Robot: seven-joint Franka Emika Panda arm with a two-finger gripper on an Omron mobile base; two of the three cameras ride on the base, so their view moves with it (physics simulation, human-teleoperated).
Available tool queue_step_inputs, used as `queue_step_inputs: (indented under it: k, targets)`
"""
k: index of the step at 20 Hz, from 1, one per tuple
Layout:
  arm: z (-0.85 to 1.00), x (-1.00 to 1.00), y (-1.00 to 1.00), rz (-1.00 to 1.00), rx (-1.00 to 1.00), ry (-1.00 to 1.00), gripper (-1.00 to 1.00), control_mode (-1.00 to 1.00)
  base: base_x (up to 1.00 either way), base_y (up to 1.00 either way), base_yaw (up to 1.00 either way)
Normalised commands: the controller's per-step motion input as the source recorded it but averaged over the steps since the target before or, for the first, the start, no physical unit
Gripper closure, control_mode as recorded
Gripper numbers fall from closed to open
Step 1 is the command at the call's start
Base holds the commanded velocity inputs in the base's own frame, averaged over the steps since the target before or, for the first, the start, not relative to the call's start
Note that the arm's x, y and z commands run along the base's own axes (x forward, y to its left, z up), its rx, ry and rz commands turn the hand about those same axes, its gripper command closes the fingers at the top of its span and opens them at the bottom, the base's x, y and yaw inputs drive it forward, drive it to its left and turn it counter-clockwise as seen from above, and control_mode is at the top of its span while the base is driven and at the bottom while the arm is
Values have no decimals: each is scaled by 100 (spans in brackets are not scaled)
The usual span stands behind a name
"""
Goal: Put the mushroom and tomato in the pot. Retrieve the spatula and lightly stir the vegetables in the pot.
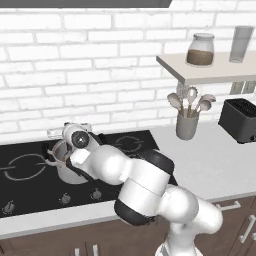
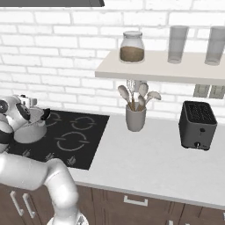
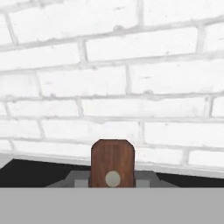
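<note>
Spatula (image 3: 112, 162): reddish-brown handle end stands up between the gripper's (image 3: 112, 183) finger tips in the hand view, a pale round spot near its base — held, jaws narrow on the handle. Grey head is not visible from any camera. Behind it only the white brick wall (image 3: 131, 78) and a strip of black cooktop (image 3: 26, 173).

Pot (image 1: 65, 160): steel, on the cooktop's left side; the hand sits directly over it in both base views and hides the inside.

Mushroom and tomato: cannot tell whether they are in the pot — contents hidden.

Progress, judged: spatula retrieval done; with the hand over the pot, stirring is likely the step in hand. The vegetables' placement remains unconfirmed.

Utensil crock (image 1: 187, 125) with pale spoons and toaster (image 1: 241, 119) stand well to the right.
</note>
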Motion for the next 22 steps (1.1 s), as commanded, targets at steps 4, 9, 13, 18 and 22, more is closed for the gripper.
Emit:
queue_step_inputs:
  k: [4,9,13,18,22]
  targets:
    - [-31,27,21,10,-5,-31,100,-100,0,0,0]
    - [-2,16,5,6,-10,-36,100,-100,0,0,0]
    - [0,-34,6,6,-1,-16,100,-100,0,0,0]
    - [-12,-33,0,2,0,2,100,-100,0,0,0]
    - [-19,-13,-9,0,0,16,100,-100,0,0,0]
